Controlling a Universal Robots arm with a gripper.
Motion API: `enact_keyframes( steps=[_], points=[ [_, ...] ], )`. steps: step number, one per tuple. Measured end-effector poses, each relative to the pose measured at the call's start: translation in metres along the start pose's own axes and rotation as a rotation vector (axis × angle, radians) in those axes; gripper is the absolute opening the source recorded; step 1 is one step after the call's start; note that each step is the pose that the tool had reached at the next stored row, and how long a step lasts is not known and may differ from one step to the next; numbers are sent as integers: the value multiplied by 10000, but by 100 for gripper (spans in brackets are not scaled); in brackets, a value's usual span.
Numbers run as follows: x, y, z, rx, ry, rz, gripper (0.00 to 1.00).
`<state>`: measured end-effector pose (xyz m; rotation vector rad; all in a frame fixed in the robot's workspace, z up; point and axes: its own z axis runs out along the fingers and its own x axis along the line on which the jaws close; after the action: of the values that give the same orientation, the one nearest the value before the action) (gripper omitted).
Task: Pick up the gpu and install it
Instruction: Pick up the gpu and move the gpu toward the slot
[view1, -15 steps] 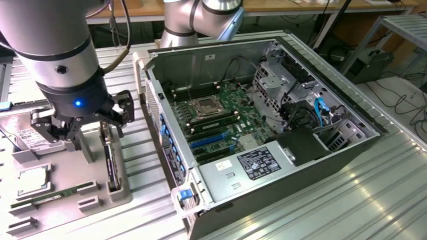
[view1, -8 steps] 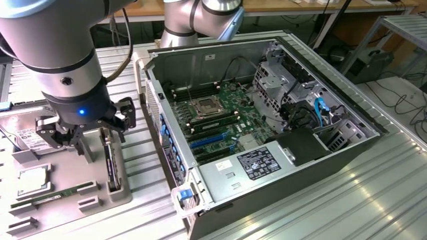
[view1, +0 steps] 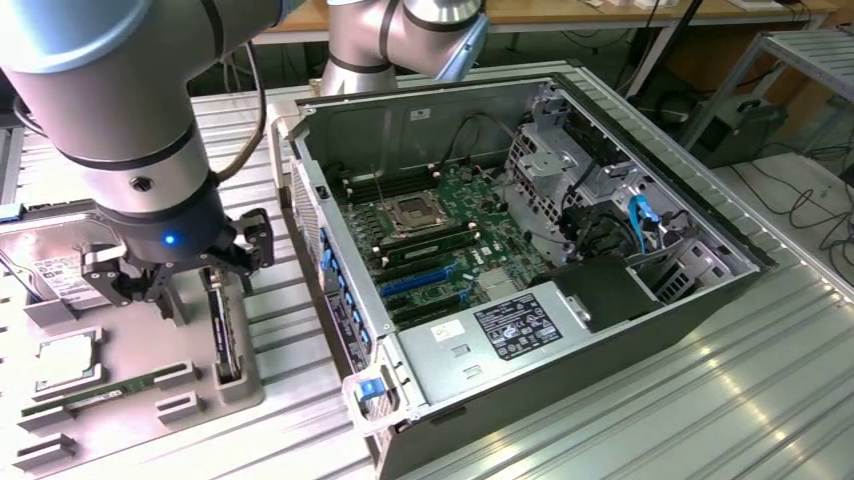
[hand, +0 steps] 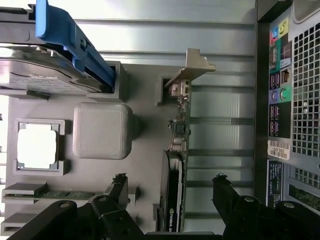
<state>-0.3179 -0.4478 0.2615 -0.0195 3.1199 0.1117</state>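
Straddling gpu (hand: 177, 130) | claw (hand: 169, 179) open, one finger either side of upright card | advice: centre on board, close squarely on flat faces, away from bracket (hand: 197, 62), keeping card vertical in tray (hand: 145, 115).

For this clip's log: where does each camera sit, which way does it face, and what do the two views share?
Exterior view: off the arm, raised, looking down on the open computer case and grey parts tray; the arm and gripper show.
Wrist view: on the wrist, looking down past the open gripper, which sits to either side of the gpu standing on edge in the tray.
Shared: gpu, tray, gripper, case.
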Motion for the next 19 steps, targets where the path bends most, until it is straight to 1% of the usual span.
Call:
enact_keyframes(
  steps=[6, 19],
  points=[
    [4, -11, 108, 2, -11, 137, 78],
    [9, -28, 344, 4, -17, 219, 78]
  ],
)
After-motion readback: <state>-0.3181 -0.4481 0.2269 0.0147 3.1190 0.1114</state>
